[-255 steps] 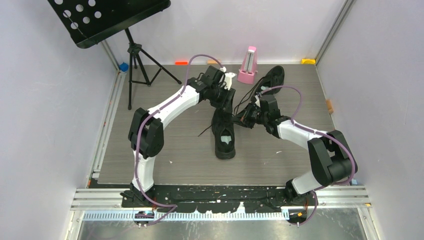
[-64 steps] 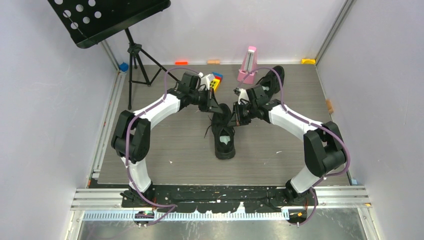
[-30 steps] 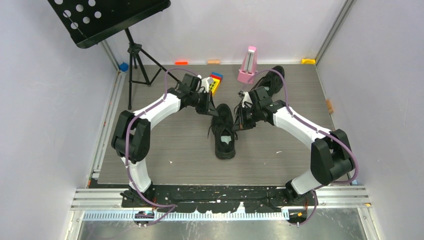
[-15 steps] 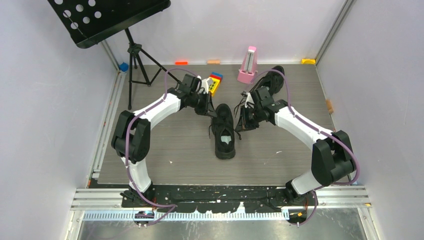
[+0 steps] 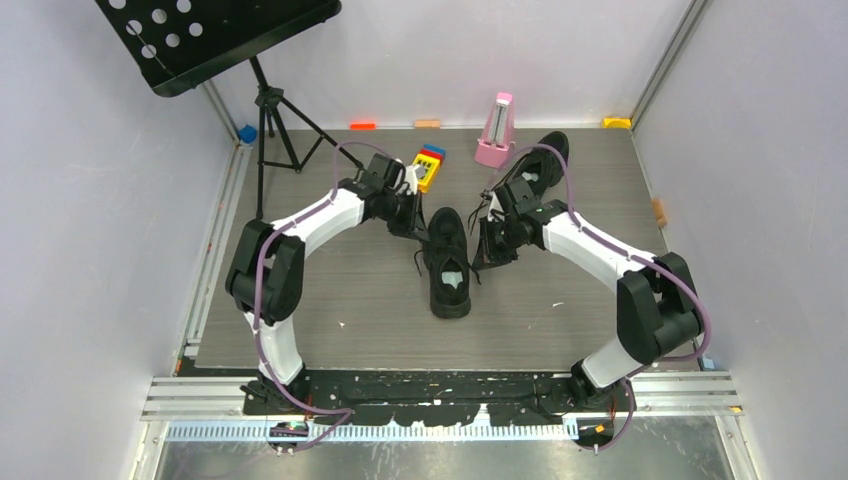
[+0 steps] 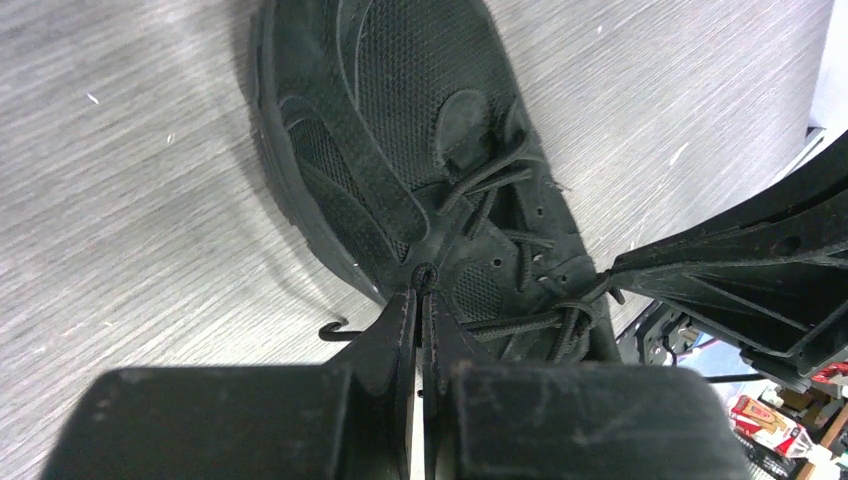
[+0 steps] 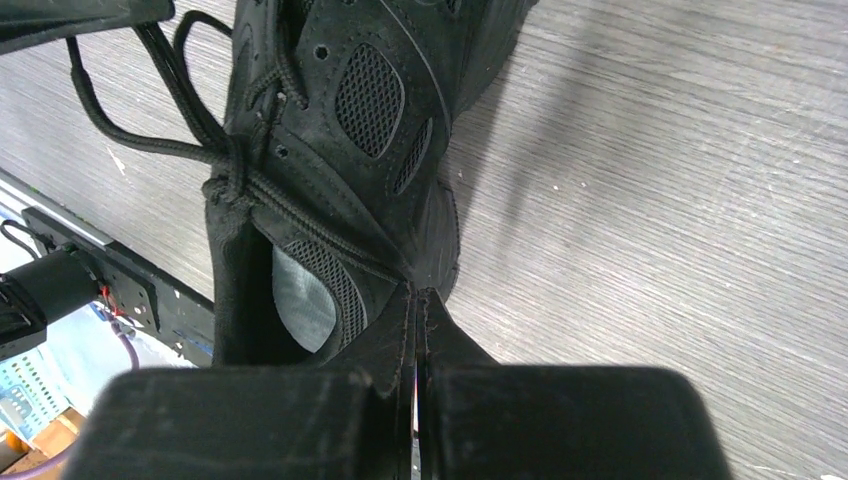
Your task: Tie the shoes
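Note:
One black shoe lies mid-table, toe away from me, its pale grey insole patch showing. The second shoe lies at the back right. My left gripper is at the near shoe's left side, shut on a black lace loop. My right gripper is at its right side, shut on the other lace strand, which runs taut from a crossing over the tongue. In the left wrist view the shoe takes up the middle. In the right wrist view its opening shows.
A pink metronome stands at the back. A coloured block toy lies behind the left gripper. A music stand tripod stands at the back left. Walls close in on both sides.
Both grippers have moved apart from over the shoe to its two sides, drawing the laces outward. In the last half second the right gripper slid slightly nearer.

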